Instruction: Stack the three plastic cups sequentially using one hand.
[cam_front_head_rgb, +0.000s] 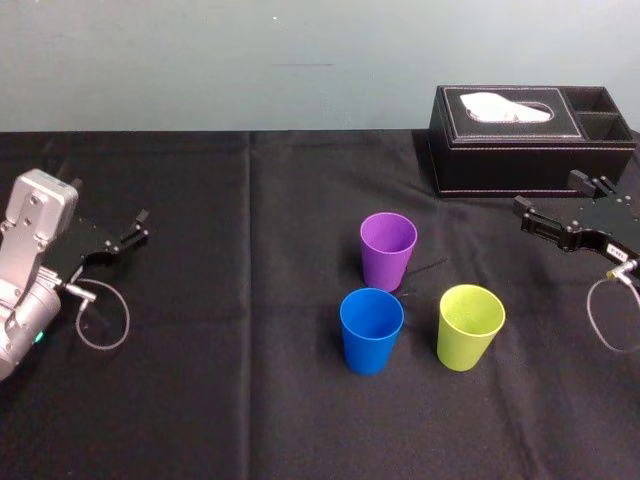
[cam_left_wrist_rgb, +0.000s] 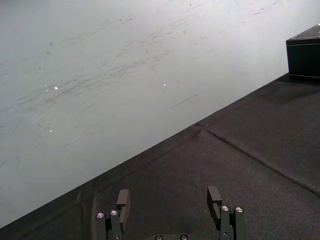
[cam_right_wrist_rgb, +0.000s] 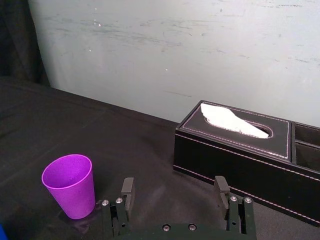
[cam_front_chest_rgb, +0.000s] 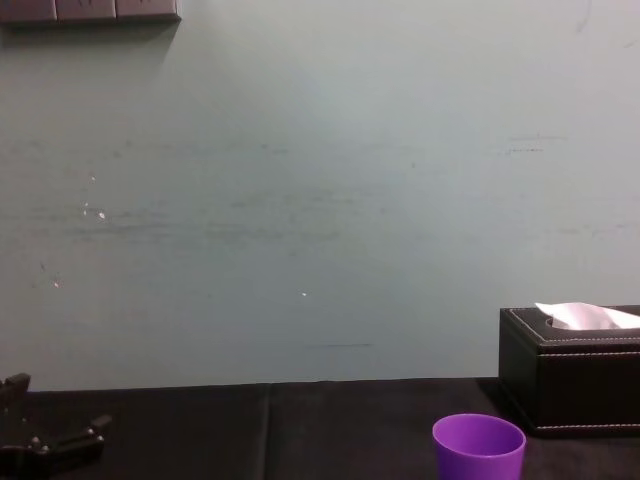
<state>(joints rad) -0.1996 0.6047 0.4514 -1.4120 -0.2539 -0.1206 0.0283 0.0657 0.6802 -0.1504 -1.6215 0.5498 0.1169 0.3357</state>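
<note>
Cups stand unstacked: purple cup (cam_front_head_rgb: 388, 250), blue cup (cam_front_head_rgb: 371, 330), yellow-green cup (cam_front_head_rgb: 470, 327); right tool (cam_right_wrist_rgb: 174, 184) gapes.

You have a purple tapered plastic cup (cam_front_head_rgb: 388, 250), a blue tapered plastic cup (cam_front_head_rgb: 371, 330) and a yellow-green tapered plastic cup (cam_front_head_rgb: 470, 326) on plain black table cloth (cam_front_head_rgb: 200, 400); the pale-stitched black leather-look tissue box (cam_front_head_rgb: 520, 150) holds white tissue (cam_front_head_rgb: 505, 105).

The purple cup (cam_front_head_rgb: 388, 250), the blue cup (cam_front_head_rgb: 371, 330) and the yellow-green cup (cam_front_head_rgb: 470, 326) are seen upright, mouths up, none nested, grouped in a close triangle. Within it, purple is placed at 12 o'clock, blue at 7 o'clock and yellow-green at 4 o'clock. The black, white-labelled right gripper (cam_front_head_rgb: 545, 192) is held at 2 o'clock of the group, clear of the cups, fingers spread.
</note>
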